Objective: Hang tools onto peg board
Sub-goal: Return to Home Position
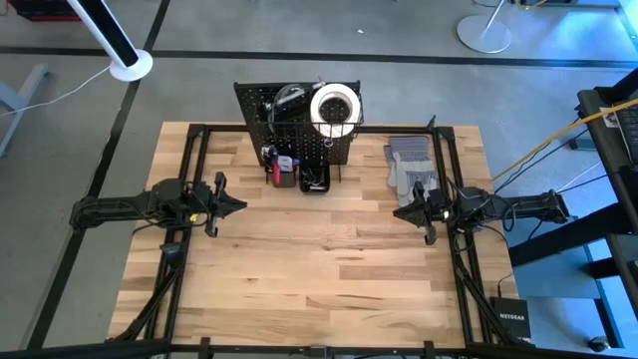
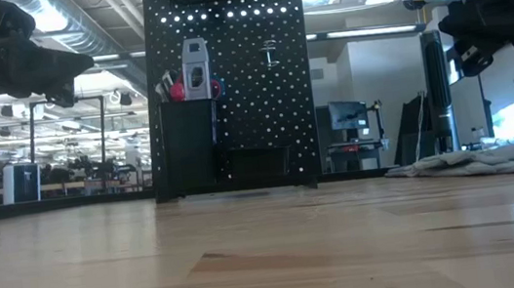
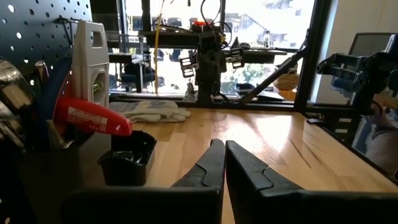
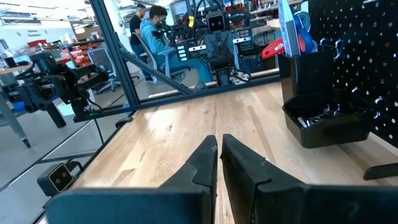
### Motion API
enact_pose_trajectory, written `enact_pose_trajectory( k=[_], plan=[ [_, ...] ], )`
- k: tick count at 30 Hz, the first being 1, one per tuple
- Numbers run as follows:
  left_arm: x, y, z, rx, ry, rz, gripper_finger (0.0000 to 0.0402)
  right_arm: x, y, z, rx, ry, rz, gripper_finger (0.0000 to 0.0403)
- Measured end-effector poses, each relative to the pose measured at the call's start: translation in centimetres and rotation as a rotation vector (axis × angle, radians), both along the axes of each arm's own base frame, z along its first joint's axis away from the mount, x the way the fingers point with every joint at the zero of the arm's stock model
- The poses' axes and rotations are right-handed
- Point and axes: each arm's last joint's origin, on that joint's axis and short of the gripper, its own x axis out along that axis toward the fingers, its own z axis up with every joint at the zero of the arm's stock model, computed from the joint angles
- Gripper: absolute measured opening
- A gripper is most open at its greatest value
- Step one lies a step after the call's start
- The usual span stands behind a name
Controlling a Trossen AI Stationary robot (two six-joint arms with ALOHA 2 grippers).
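The peg board (image 1: 299,125) stands upright at the middle of the table's far edge. A white tape roll (image 1: 335,106) lies in the wire basket at its top. A silver hook sits on the board's face. Red handles (image 3: 93,116) stick out of the tall black bin (image 2: 188,143), and beside it sits a low black bin (image 3: 127,158). My left gripper (image 1: 239,205) is shut at the table's left side and points level toward the middle. My right gripper (image 1: 399,211) is shut at the right side, facing it. Both hold nothing.
Grey work gloves (image 1: 409,165) lie flat on the table to the right of the peg board, just beyond my right gripper. Black frame rails (image 1: 184,179) run along the table's left and right sides. Bare wood (image 1: 319,269) spreads between the arms and toward the near edge. People sit beyond the table.
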Motion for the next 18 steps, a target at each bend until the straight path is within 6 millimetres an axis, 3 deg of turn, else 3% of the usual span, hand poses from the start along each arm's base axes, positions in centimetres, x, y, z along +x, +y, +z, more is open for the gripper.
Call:
enact_pose_trajectory(
  k=[18],
  plan=[
    [0.00,0.00,-0.01,0.000,0.001,0.000,0.0004,0.00,0.00,-0.02,0.000,0.002,0.000,0.0028]
  ],
)
